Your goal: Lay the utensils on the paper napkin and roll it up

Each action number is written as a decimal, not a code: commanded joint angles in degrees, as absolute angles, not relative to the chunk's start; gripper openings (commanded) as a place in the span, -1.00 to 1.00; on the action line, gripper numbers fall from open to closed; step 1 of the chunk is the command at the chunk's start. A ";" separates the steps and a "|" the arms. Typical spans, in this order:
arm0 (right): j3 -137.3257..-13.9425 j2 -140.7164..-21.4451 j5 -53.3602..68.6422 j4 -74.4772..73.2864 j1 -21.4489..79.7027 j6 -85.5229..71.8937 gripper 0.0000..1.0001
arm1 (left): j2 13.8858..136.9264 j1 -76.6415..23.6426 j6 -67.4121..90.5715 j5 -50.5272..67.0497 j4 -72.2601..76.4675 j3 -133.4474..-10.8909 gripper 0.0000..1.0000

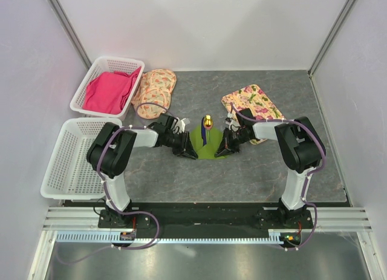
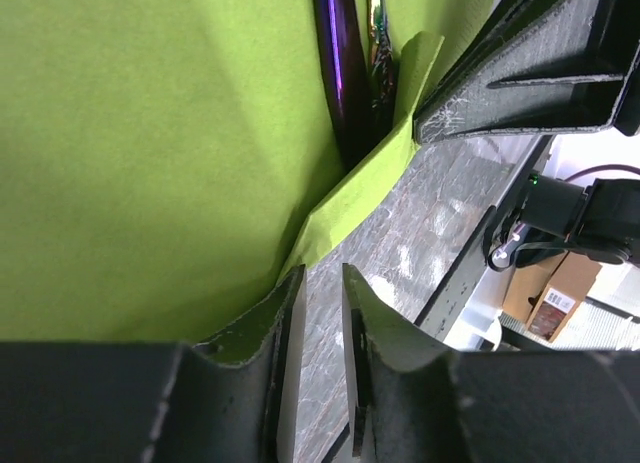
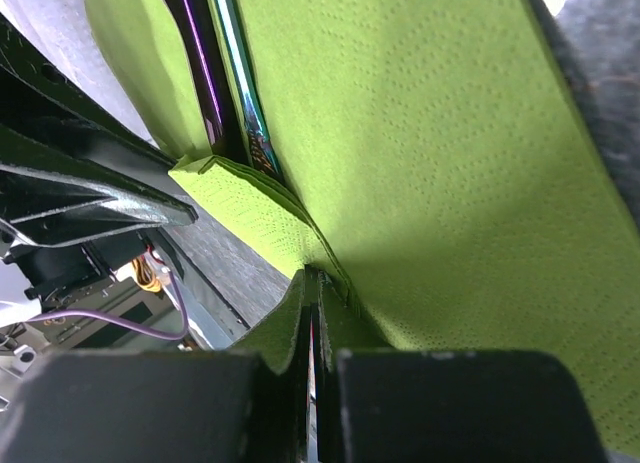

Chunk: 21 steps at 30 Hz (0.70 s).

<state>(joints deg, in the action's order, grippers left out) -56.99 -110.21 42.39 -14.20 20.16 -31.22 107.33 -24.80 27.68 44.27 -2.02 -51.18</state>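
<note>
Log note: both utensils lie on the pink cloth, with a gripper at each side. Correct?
No. In the top external view the utensils lie on the lime-green paper napkin; the pink cloth is in a basket. The left gripper and right gripper do flank the napkin.

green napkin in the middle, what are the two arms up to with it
The two utensils lie along the middle of the napkin. The right pincer is shut on a folded napkin edge beside them. The left pincer sits at the other end of that edge; whether it grips is unclear. The napkin is not yet rolled up.
</note>
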 commanded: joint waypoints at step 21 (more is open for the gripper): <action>-54.58 -109.24 50.63 -4.39 22.59 -34.89 -1.00 | 110.48 -23.91 27.51 41.75 -5.45 -51.68 -0.81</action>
<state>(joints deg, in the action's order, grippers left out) -55.16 -107.50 49.45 -6.39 22.61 -34.94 108.95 -24.08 27.79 45.32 -3.05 -51.77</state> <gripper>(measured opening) 0.007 0.106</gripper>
